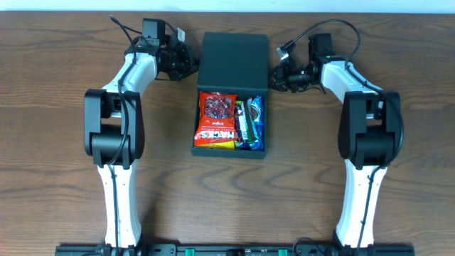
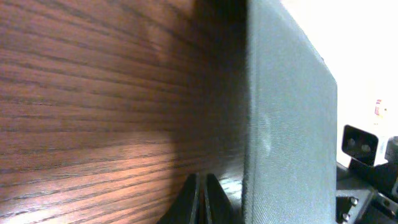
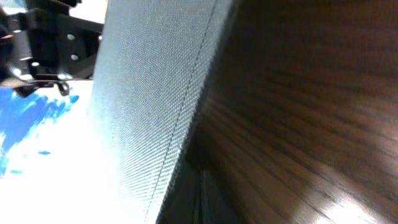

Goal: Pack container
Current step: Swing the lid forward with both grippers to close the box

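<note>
Box (image 1: 231,151) sits mid-desk (image 1: 64,178), between the two arms, w/ its flap lid (image 1: 233,62) folded back on the far side. Whether the lid lies flat or leans up a bit, can't tell from above.

Why it's set like this, my read: lid thrown back leaves the tray open from the top, so the snacks drop straight in. They lie side by side, long edges parallel, which fills the tray w/ hardly any gap. Packing looks about done; closing the flap is prob. what's left.

Left pincer (image 1: 186,62) sits just beside the lid's left edge, low to the desk. Its wrist cam shows the two fingers pressed together w/ nothing between them, so clenched and empty. Right pincer (image 1: 277,73) mirrors it at the lid's right edge. Its fingers are a dark blur in its own cam, so released or clenched I can't tell. One arm per side makes sense: a wide flap swings evenly if nudged from both edges, and closed fingers slide under an edge more easily. Contact w/ the lid isn't clear on either side.

Count:
- box: 1, w/ 1 lid
- arms: 2, pincers: 2
- red packet (image 1: 217,117): 1
- green packet (image 1: 242,121): 1
- blue packet (image 1: 257,124): 1
- yellow packet: 1, under the red one
- so 4 snacks visible; more could be underneath, not visible.
</note>
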Tool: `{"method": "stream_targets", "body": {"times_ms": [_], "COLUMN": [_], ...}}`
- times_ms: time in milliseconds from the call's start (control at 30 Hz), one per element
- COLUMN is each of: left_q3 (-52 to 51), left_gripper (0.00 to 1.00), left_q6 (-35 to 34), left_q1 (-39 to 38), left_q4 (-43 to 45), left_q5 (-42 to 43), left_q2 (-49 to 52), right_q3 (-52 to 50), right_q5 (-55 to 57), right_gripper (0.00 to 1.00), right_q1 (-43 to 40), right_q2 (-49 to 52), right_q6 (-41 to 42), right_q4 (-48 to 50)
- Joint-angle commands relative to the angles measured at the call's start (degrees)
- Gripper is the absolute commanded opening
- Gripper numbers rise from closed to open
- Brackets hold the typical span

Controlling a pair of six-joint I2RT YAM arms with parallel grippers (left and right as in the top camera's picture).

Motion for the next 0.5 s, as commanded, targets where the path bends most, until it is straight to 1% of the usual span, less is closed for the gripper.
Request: {"method": "stream_targets", "body": {"times_ms": [0, 200, 267, 400, 467], "left_q3": [0.87, 0.87, 0.87, 0.87, 0.87], "left_gripper": [0.06, 0.06, 0.06, 0.06, 0.06], "left_q6": [2.62, 7.3, 9.57, 13.79, 17.59], "left_q1": [0.31, 0.48, 0.48, 0.48, 0.48], "left_q4": [0.13, 0.09, 0.07, -0.28, -1.75], "left_q5": [3.41, 3.41, 3.43, 5.31, 7.63], "left_q2": [-2.93, -8.48, -11.19, -15.82, -18.4], "right_q3": [2.27, 2.34, 2.34, 2.34, 2.34], "right_q5": [-4.35, -4.33, -4.33, -4.33, -4.28], "right_gripper": [0.02, 0.02, 0.02, 0.02, 0.02], "right_q1": [-0.66, -0.94, -0.85, -0.59, -0.48], "right_q2": [-2.03, -8.48, -11.5, -16.17, -18.8], "right_q6": [-3.45, -6.16, -8.28, -13.73, -19.34], "right_q4": [0.04, -0.02, -0.87, -5.14, -10.21]}}
